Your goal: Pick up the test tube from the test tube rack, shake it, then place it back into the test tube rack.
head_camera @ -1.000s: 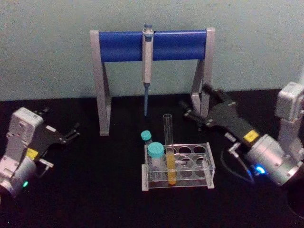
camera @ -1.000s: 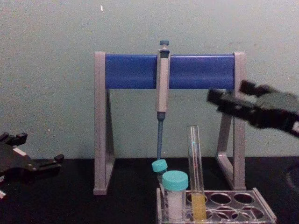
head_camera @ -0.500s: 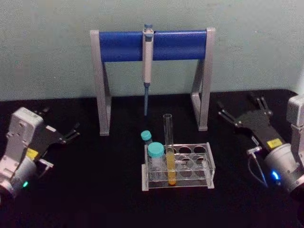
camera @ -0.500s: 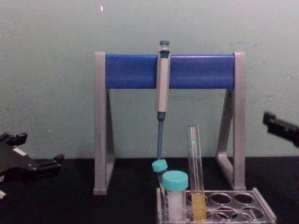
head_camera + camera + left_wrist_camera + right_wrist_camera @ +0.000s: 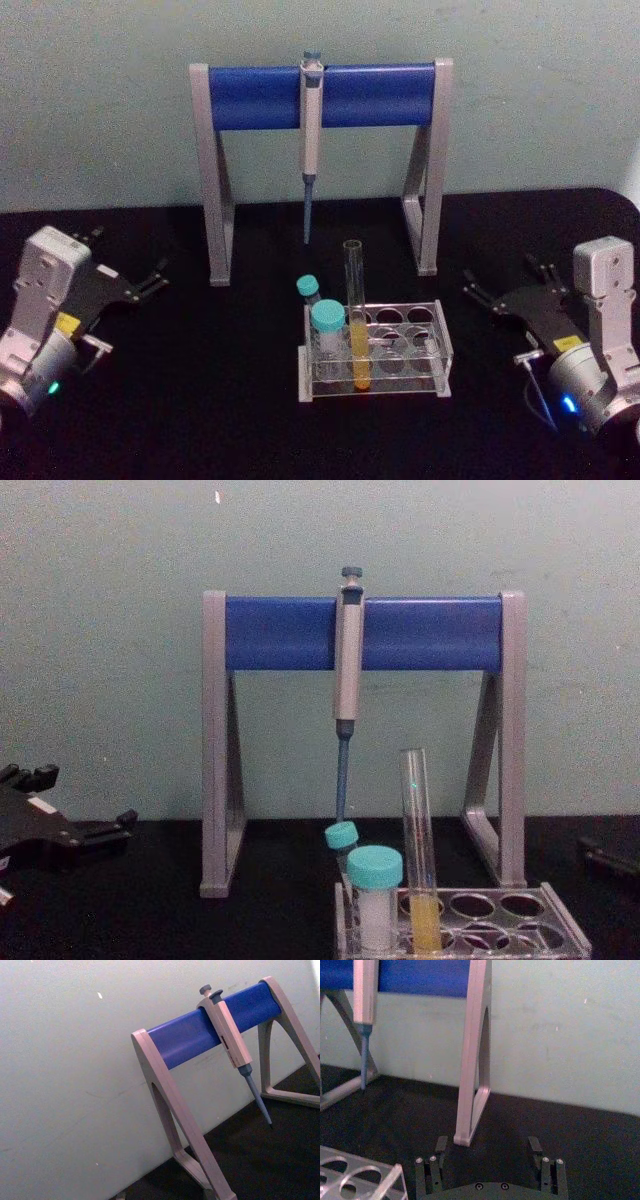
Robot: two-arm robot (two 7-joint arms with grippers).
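The tall, slim, clear glass test tube stands upright in a front-row hole of the low clear plastic test tube rack, just below the centre of the head view. Its open round mouth rises well above the rack's perforated top plate, and smooth yellow liquid fills its rounded lower part. In the chest view the test tube sits at the lower middle of the frame, with the test tube rack running to its right.

Just left of it in the rack stands a shorter tube with a teal screw cap and white content, and a second teal-capped tube sits behind that.

Behind the rack, in the upper middle of the frame, is a tall stand with grey angled legs and a glossy blue cylindrical crossbar. A grey-blue tapered pipette hangs from the bar, tip pointing down.

Everything rests on a matte black tabletop against a pale green wall.

The left gripper, black and angular, lies low at the left edge of the head view, its thin fingers spread apart and holding nothing. The right gripper lies low at the right edge, well apart from the rack; in the right wrist view its two ribbed black fingers stand wide apart, empty.
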